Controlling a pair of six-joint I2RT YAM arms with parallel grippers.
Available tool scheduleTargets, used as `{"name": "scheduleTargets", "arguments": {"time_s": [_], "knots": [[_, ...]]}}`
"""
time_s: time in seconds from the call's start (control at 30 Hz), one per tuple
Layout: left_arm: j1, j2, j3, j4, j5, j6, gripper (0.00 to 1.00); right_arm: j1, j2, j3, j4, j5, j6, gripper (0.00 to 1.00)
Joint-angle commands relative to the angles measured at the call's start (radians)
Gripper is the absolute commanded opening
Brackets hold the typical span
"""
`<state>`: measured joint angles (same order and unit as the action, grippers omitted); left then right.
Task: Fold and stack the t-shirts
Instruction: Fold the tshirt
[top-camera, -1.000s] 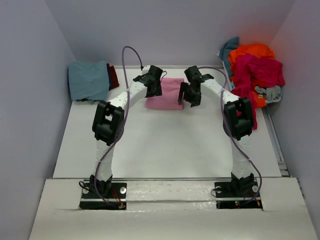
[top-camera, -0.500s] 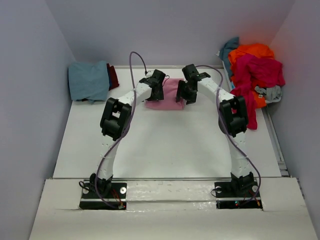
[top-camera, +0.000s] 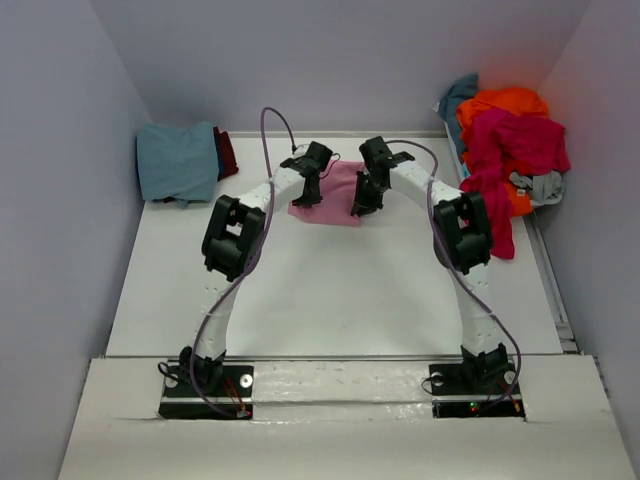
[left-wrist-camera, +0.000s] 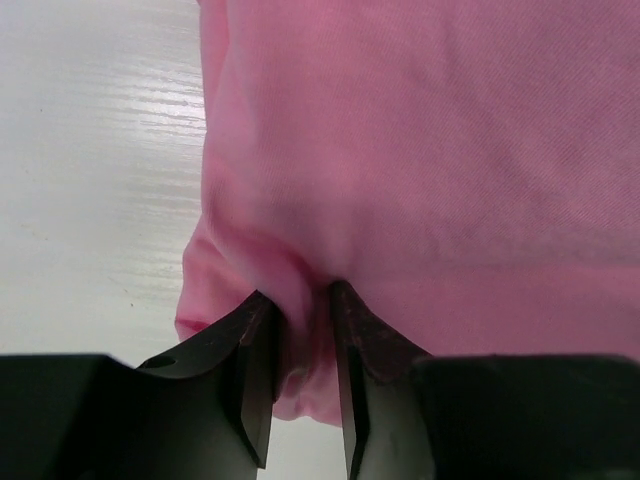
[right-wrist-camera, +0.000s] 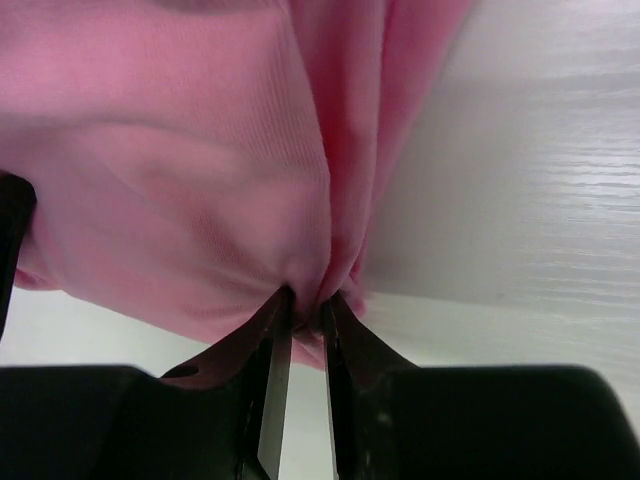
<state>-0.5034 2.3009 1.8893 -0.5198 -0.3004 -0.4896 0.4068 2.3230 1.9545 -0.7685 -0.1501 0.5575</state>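
Note:
A folded light pink t-shirt (top-camera: 335, 190) lies at the back middle of the table. My left gripper (top-camera: 307, 196) is shut on its near left edge, with pink cloth (left-wrist-camera: 420, 150) bunched between the fingers (left-wrist-camera: 255, 340). On the near right edge my right gripper (top-camera: 361, 203) is shut too, pinching a fold of the same pink cloth (right-wrist-camera: 180, 170). A folded dusty teal-blue t-shirt (top-camera: 178, 160) rests at the back left. At the back right sits a heap of orange, crimson-magenta, teal and grey t-shirts (top-camera: 510, 140).
A dark red cloth (top-camera: 227, 152) shows beside the teal-blue shirt. Grey walls close in on the left, back and right of the white table (top-camera: 330, 300). A strip of crimson cloth (top-camera: 500, 225) hangs from the heap near my right arm's elbow.
Both grippers came down onto the pink shirt's near edge and shut on it. The shirt's near corners are now gathered in the fingers.

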Motion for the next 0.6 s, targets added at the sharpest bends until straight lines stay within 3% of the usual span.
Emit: {"name": "scheduleTargets", "arguments": {"time_s": [0.0,0.23,0.57], "knots": [[-0.007,0.005,-0.038,-0.098,0.014,0.011,0.32,0.033,-0.007,-0.066,-0.008,-0.055,-0.002,0.23],[-0.041,-0.109,-0.261,-0.088,0.027,0.002,0.31,0.063,-0.108,-0.209,-0.005,-0.065,-0.005,0.23],[-0.196,-0.34,-0.551,-0.101,0.106,-0.052,0.3,0.162,-0.39,-0.512,-0.025,-0.074,0.013,0.23]]}}
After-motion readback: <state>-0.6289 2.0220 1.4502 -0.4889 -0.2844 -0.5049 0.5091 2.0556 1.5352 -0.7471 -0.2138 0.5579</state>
